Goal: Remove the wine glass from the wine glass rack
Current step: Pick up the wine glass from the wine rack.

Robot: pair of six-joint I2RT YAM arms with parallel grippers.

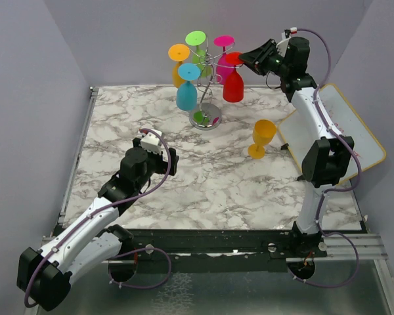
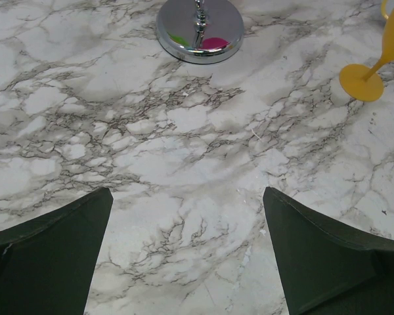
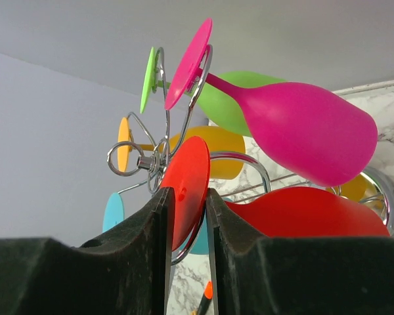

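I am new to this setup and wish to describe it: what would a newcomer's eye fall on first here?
The silver wine glass rack at the table's far side stands out, hung with bright upside-down glasses. The right gripper's part-open jaws are around the foot of the red wine glass there; a yellow-orange glass stands alone nearby.

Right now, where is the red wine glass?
Top view: the red wine glass hangs upside down on the right side of the wine glass rack, beside the pink glass, its foot between the right gripper's jaws.
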